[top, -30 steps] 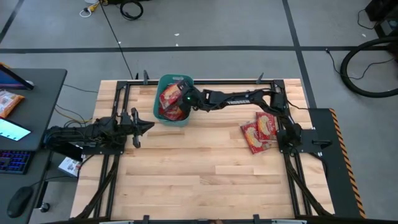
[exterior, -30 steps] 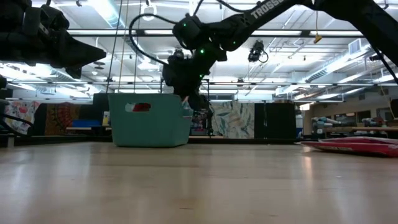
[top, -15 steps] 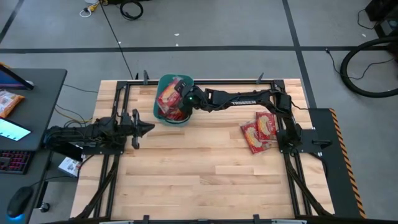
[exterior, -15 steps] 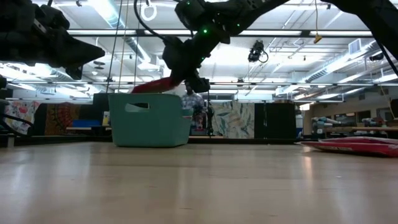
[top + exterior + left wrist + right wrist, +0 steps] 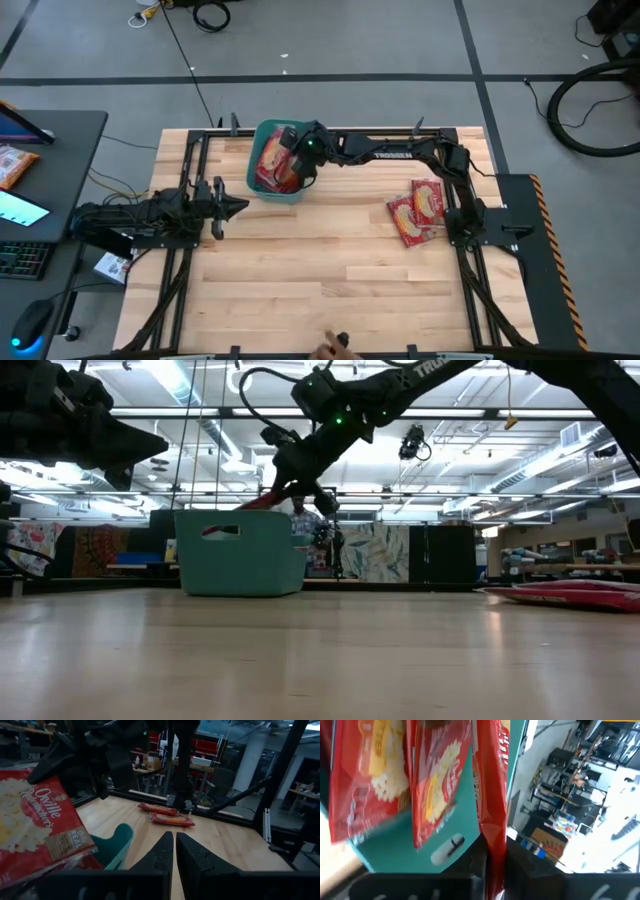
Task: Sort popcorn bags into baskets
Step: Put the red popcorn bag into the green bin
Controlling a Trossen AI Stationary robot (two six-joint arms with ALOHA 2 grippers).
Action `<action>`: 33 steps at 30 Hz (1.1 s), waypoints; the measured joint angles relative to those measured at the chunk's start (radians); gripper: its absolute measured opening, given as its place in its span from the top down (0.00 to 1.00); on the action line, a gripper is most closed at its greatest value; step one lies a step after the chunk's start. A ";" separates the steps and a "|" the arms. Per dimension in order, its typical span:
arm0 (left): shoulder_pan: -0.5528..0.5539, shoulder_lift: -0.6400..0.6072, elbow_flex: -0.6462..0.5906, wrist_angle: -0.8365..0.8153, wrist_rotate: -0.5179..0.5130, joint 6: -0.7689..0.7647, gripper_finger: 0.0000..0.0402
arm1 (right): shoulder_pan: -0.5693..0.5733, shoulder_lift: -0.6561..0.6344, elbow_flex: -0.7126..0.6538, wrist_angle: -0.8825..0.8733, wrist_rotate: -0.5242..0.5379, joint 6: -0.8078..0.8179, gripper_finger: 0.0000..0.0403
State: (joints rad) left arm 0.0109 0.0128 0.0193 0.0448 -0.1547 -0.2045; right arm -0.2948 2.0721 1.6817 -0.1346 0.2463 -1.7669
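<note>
The teal basket [image 5: 254, 172] stands at the table's far edge, left of centre, with several red popcorn bags [image 5: 375, 785] inside. My right gripper [image 5: 300, 155] reaches over the basket's right side and is shut on one red popcorn bag [image 5: 272, 152], which slants above the rim in the low view [image 5: 262, 503]. Two more popcorn bags [image 5: 416, 210] lie flat on the table at the right. My left gripper [image 5: 228, 201] is shut and empty, left of the basket and a little nearer than it. My right gripper pinches the popcorn bag by one edge [image 5: 493, 837] between its two fingers, with the bag showing edge-on in the right wrist view. The fingers come from the table's right, slanting down. The bag reaches out from the fingers over the basket, tilted, its far end low at the rim [image 5: 245, 506].
A dark frame [image 5: 330, 131] runs round the table's edges. A desk [image 5: 50, 200] with an orange-and-white packet [image 5: 14, 165] stands left of the table. A person's hand [image 5: 328, 350] shows at the near edge. Bare wood [image 5: 320, 270] fills the middle and near part.
My right gripper has risen out of the basket with the popcorn bag, then moved a little toward the far edge and turned. The bag, hidden behind the basket wall a second ago, now slants above the rim.
</note>
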 joint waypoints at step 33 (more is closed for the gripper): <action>0.000 0.000 0.000 0.036 -0.008 0.033 0.94 | 0.065 -0.013 -0.001 0.042 0.825 0.615 0.52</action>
State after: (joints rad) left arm 0.0109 0.0128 0.0193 0.0807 -0.1627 -0.1718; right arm -0.2294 2.0591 1.6810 -0.0926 1.0709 -1.1515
